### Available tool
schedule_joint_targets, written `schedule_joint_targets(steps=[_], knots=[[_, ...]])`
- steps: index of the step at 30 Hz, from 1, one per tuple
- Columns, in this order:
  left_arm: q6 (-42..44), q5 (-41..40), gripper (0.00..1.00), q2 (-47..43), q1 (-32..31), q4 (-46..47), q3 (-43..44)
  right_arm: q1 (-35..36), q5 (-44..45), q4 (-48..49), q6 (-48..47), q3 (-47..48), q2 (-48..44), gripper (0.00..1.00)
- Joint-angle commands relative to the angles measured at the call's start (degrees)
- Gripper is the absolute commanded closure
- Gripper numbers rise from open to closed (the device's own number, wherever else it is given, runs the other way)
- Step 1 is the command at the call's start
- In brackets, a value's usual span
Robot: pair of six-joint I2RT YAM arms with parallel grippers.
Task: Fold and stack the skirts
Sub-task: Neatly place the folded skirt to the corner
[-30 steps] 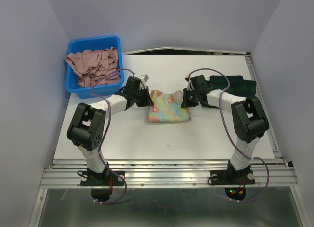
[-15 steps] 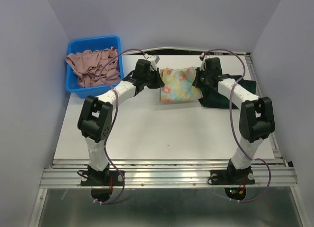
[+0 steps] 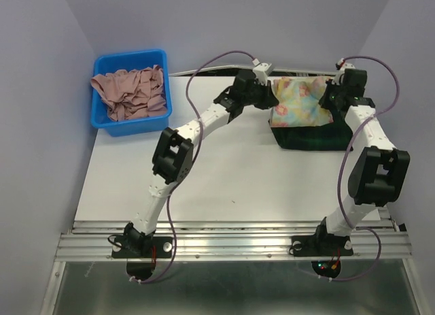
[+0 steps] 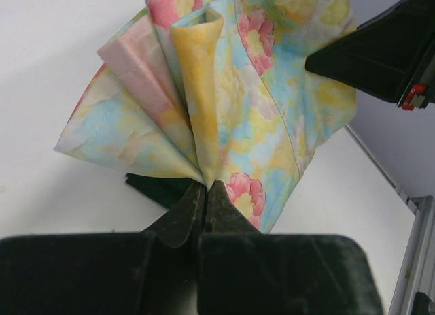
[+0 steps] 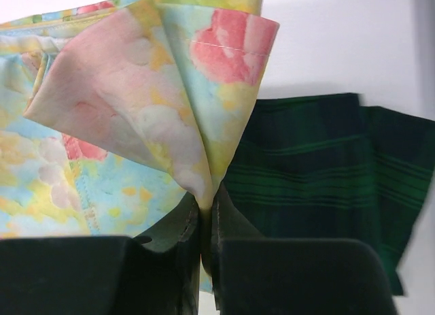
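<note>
L claw [image 4: 204,187] & R claw [image 5: 206,201] each pinched a side edge of folded floral skirt [image 3: 299,104], held over plaid skirt [image 3: 309,138] at counter [image 3: 204,179] far right; stacking step, next prob. needs lowering squarely, then release.

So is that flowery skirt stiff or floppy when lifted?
Probably floppy: the floral skirt fans into folds where the left claw pinches it. Likely light, since small pinches by that and the right claw carry it. It would probably slump onto the plaid skirt below.
</note>
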Motion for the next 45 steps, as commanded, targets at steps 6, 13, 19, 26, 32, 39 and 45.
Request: schedule_joint_targets(steps=[6, 13, 19, 26, 32, 39, 45], knots=[[-3.4, 0.9, 1.0, 10.9, -5.4, 8.4, 15.6, -12.5, -1.0, 0.8, -9.2, 1.9, -1.7, 0.99], [-3.1, -1.6, 1.0, 20.0, -6.4, 12.5, 19.9, -15.5, -0.4, 3.0, -11.2, -3.7, 1.7, 1.0], [-2.1, -1.9, 1.0, 23.0, -6.2, 12.2, 19.6, -15.5, 1.0, 4.5, -11.3, -5.5, 7.2, 0.99], [-2.1, -1.6, 0.72, 21.8, -6.1, 12.5, 17.7, -15.5, 2.0, 4.9, -10.8, -3.8, 11.3, 0.93], [0.9, -2.4, 0.35, 14.9, -5.8, 10.7, 15.1, -15.5, 0.8, 4.7, -9.4, -1.9, 8.9, 0.3], [9.1, -4.8, 0.01, -1.0, -4.2, -2.0, 9.7, -15.5, -6.8, -2.7, -8.7, 7.3, 4.6, 0.0], [13.7, -3.3, 0.02, -14.5, 1.5, -12.2, -0.8, -15.5, -17.9, -9.8, -6.9, 14.2, 1.3, 0.0]])
